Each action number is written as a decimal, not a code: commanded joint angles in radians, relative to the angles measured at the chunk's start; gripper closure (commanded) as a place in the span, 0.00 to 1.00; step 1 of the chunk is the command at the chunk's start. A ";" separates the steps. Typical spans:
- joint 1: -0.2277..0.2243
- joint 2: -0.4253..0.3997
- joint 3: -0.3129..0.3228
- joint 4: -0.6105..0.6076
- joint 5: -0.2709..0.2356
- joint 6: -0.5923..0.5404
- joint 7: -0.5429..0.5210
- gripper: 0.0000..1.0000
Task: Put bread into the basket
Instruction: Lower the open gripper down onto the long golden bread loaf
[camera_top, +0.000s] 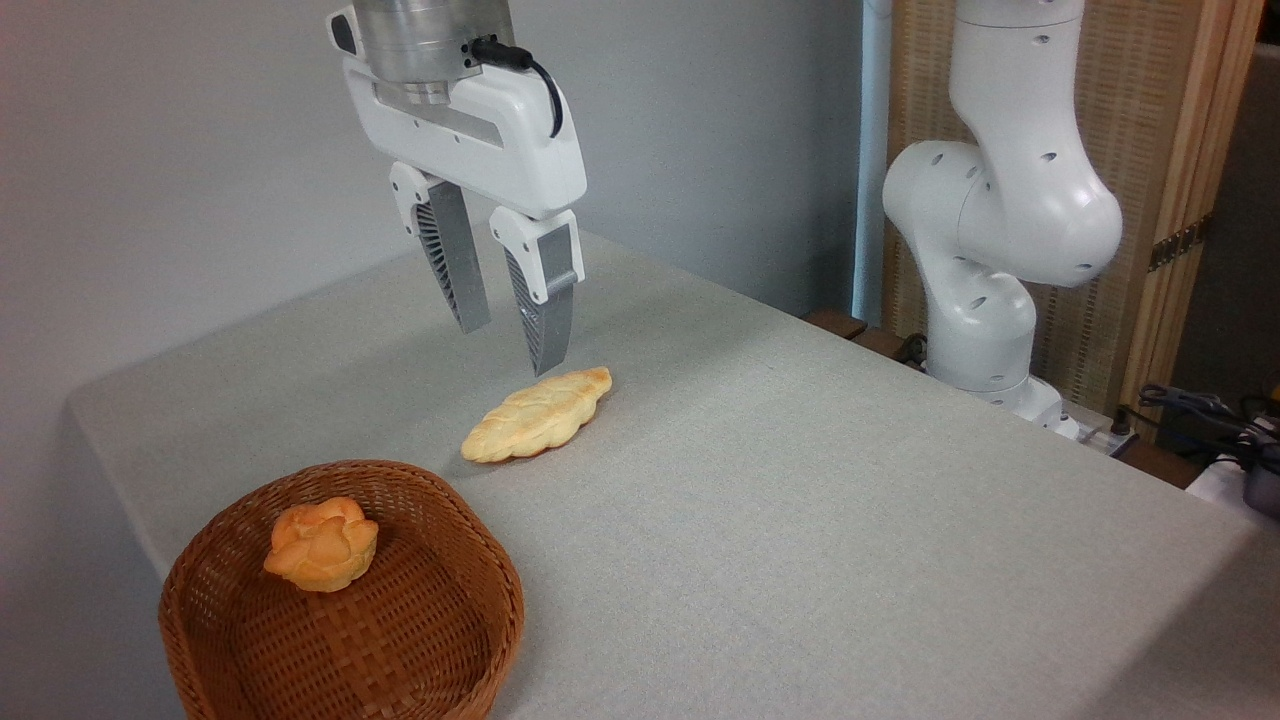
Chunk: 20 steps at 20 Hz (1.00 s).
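Note:
The bread (537, 414), a long pale golden braided loaf with pointed ends, lies flat on the grey table a little beyond the basket. My gripper (508, 350) hangs high above the loaf, pointing down, open, with nothing between its grey fingers (545, 320). The nearer fingertip is well above the loaf; it does not touch. The basket (470, 640), round, brown and woven with low sides, sits at the table's near left corner.
A small round orange knotted bun (321, 543) rests inside the basket near its far wall. The arm's white base (985, 300) stands at the table's far right edge, with cables (1200, 410) beside it. A grey wall runs behind the table.

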 joint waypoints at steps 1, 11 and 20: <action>-0.004 -0.030 -0.007 -0.024 -0.019 -0.012 0.011 0.00; -0.007 -0.062 -0.142 -0.273 -0.019 0.155 -0.048 0.00; -0.013 -0.073 -0.212 -0.517 -0.169 0.430 -0.185 0.00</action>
